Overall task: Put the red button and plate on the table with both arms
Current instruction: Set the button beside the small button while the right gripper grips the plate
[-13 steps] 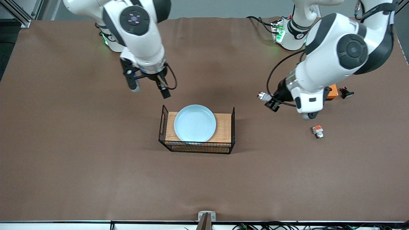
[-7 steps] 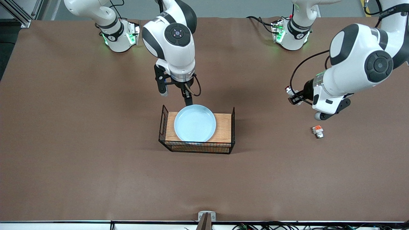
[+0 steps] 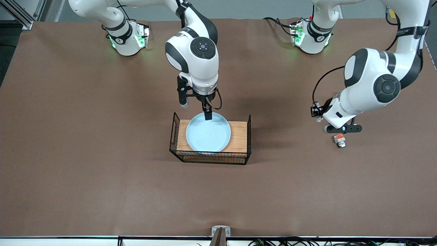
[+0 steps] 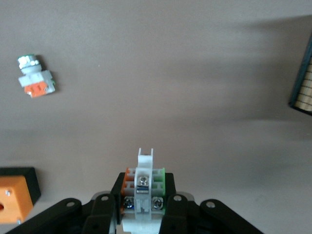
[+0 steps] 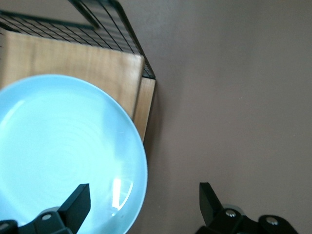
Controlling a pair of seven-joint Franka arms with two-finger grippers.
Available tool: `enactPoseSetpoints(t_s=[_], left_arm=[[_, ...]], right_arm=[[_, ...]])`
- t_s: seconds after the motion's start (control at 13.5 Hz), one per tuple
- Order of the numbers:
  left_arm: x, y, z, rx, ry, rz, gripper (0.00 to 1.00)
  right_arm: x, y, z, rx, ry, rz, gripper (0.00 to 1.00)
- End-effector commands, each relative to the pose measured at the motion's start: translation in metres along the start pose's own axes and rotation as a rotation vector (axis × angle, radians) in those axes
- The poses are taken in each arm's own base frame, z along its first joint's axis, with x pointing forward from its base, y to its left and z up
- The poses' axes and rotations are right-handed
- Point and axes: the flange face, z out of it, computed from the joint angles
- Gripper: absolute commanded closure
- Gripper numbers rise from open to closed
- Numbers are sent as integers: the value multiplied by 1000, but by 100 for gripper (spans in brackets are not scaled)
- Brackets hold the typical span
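Observation:
The pale-blue plate (image 3: 208, 134) lies on a wooden-topped wire basket (image 3: 239, 136) at mid-table. My right gripper (image 3: 196, 108) is open and low over the plate's rim on the side toward the robot bases. In the right wrist view the gripper (image 5: 142, 200) has one finger over the plate (image 5: 63, 151) and one outside it. My left gripper (image 3: 316, 113) is shut on the red button (image 4: 145, 170), a whitish part with green and orange sides. It holds the button above the brown table (image 3: 85, 153), toward the left arm's end.
A similar small part with an orange-red block (image 3: 339, 140) lies on the table just under the left arm, and also shows in the left wrist view (image 4: 35, 80). An orange box (image 4: 12, 197) sits near it. A corner of the basket (image 4: 303, 83) shows there too.
My right gripper has swung in and come down from beside the basket to the plate's rim. My left gripper has carried the button toward the orange-block part and lower.

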Motion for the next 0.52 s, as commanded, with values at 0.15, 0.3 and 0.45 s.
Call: enactPoseSetpoints(t_s=[0.15, 0.3, 0.45], left_arm=[[29, -6, 56, 48, 30, 64, 84], [41, -8, 76, 30, 42, 49, 84], [57, -8, 96, 27, 54, 42, 84]], right_arm=[[-14, -2, 18, 20, 10, 30, 3], [-15, -3, 23, 17, 14, 29, 5], [-16, -4, 24, 16, 13, 31, 7]])
